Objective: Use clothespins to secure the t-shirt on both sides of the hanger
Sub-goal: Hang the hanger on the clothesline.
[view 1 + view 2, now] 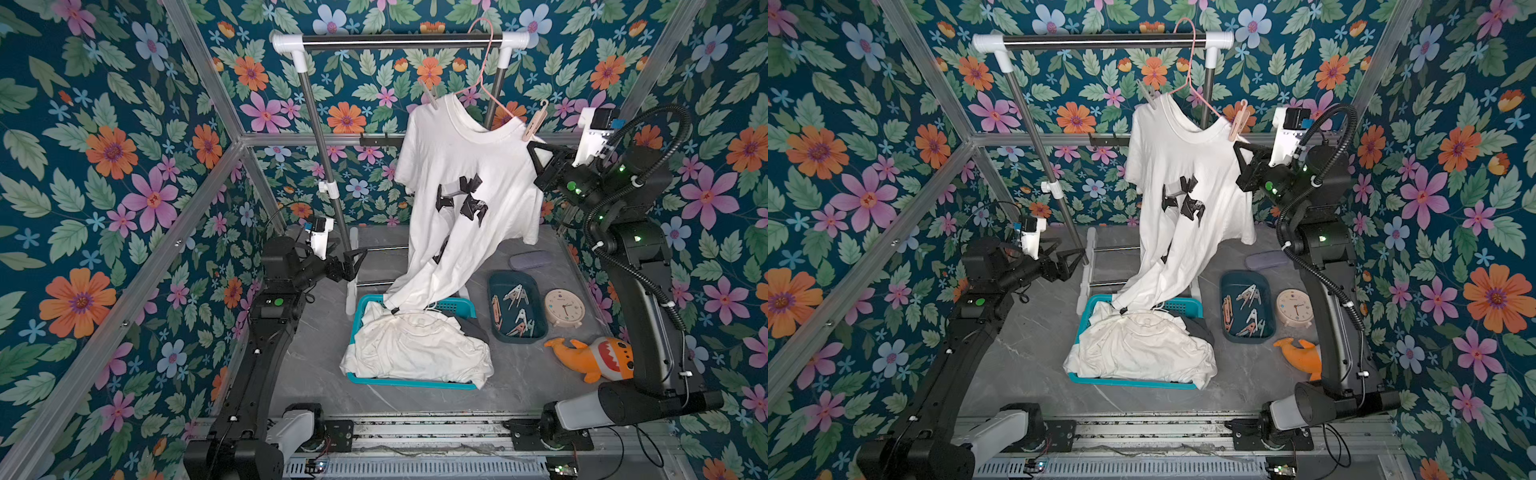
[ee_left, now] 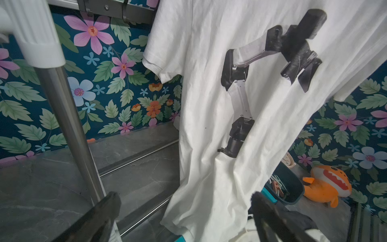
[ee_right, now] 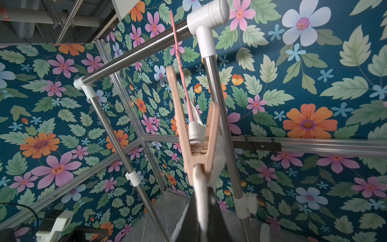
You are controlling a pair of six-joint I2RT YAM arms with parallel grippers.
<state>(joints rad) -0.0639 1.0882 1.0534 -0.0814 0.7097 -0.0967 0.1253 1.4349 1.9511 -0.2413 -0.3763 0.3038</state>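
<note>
A white t-shirt (image 1: pixel 461 166) (image 1: pixel 1175 166) with a black robot-arm print hangs from a pink hanger (image 1: pixel 484 70) on the rail. Its hem trails into the basket below. A pale clothespin (image 1: pixel 430 97) grips one shoulder. On the other shoulder a salmon-pink clothespin (image 1: pixel 534 122) (image 3: pixel 196 136) clamps cloth and hanger. Just under that pin my right gripper (image 1: pixel 536 151) (image 3: pixel 202 209) is shut on a fold of the t-shirt. Low beside the rack post, my left gripper (image 1: pixel 359 259) (image 2: pixel 185 206) stands open and holds nothing. The shirt's hem (image 2: pixel 209 167) hangs beyond it.
A dark teal tray (image 1: pixel 494 286) on the floor holds several spare clothespins (image 1: pixel 515 297). Beside it are a round clock (image 1: pixel 564 307), an orange plush (image 1: pixel 598 357) and a grey case (image 1: pixel 530 259). A turquoise basket (image 1: pixel 361 307) holds white laundry. The rack's steel post (image 1: pixel 324 158) stands near my left gripper.
</note>
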